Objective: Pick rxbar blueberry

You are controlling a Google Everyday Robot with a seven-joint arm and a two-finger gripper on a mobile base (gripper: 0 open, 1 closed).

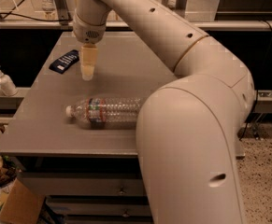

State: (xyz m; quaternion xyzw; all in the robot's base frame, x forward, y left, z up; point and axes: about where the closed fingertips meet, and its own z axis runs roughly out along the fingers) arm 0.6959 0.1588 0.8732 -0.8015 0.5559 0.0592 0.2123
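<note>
The rxbar blueberry [64, 61] is a small flat dark navy wrapper with white lettering, lying at the far left of the grey table [42, 134]. My gripper [87, 73] hangs from the arm above the table, just right of the bar and a little nearer the camera, pointing down. It is beside the bar, not over it.
A clear plastic water bottle [103, 111] lies on its side in the middle of the table, in front of the gripper. A white pump bottle [3, 80] stands on a ledge left of the table. My large arm covers the table's right part. Clutter lies on the floor at lower left.
</note>
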